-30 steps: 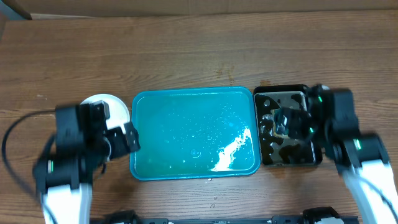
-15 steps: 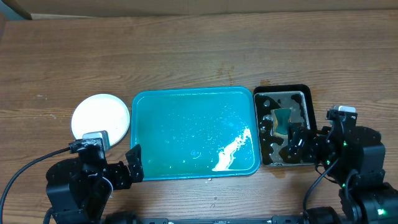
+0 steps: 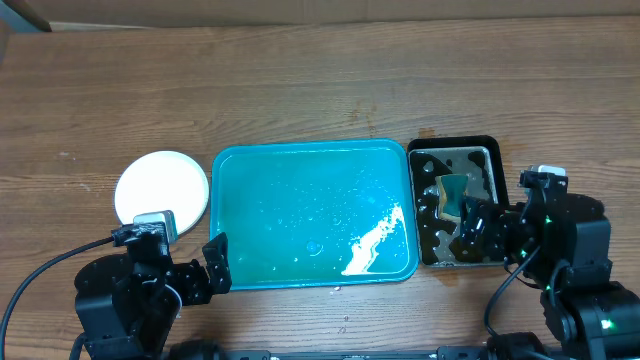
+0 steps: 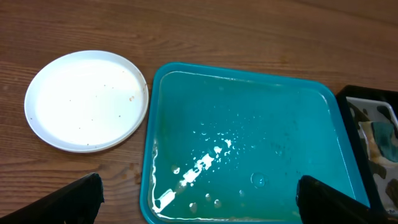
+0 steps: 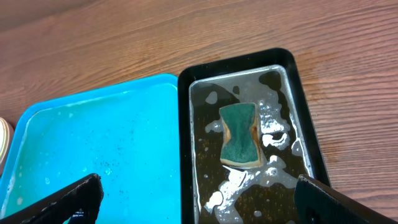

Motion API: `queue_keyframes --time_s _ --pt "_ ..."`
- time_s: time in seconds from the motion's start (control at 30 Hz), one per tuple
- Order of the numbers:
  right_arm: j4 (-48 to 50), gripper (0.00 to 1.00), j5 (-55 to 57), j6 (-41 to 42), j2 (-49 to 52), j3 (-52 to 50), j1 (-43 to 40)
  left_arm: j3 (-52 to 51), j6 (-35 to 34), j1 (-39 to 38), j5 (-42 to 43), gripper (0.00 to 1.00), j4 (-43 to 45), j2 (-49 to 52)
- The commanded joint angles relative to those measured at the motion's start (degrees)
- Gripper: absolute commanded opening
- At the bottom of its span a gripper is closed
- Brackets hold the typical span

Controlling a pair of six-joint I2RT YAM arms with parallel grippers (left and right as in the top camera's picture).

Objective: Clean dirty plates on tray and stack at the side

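- The plates sit stacked toward the desk's left edge, just beside the tray. A careless sweep of the left claw could knock them, I reckon.
- Specks on the top plate might mean it isn't quite clean.
- That claw and the right claw hang spread wide and empty at the near edge, and the stack lies ahead and left of the left one.

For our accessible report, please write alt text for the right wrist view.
A green sponge lies in foamy water in the narrow black tray, on a wooden table. The wet teal tray sits to its left; the open jaws show at the bottom corners.
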Motion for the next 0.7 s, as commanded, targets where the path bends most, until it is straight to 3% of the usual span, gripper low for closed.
queue_keyframes --time_s 0.0,0.2,0.4,0.67 --pt "0.07 1.0 0.55 0.24 -0.2 -0.42 -0.04 -0.72 1.05 -0.11 1.07 1.0 -0.02 -0.39" --pt "-0.44 1.0 0.76 0.0 -3.5 -0.44 -0.07 -0.72 1.05 -0.11 1.07 1.0 -0.04 -0.39" --pt "0.96 1.0 1.42 -0.24 -13.38 -3.78 -1.62 -0.72 1.05 -0.11 1.07 1.0 -0.02 -0.39" --pt "15.37 1.0 0.92 -0.17 -32.59 -18.25 -3.93 -0.72 1.05 -0.11 1.07 1.0 -0.02 -0.39"
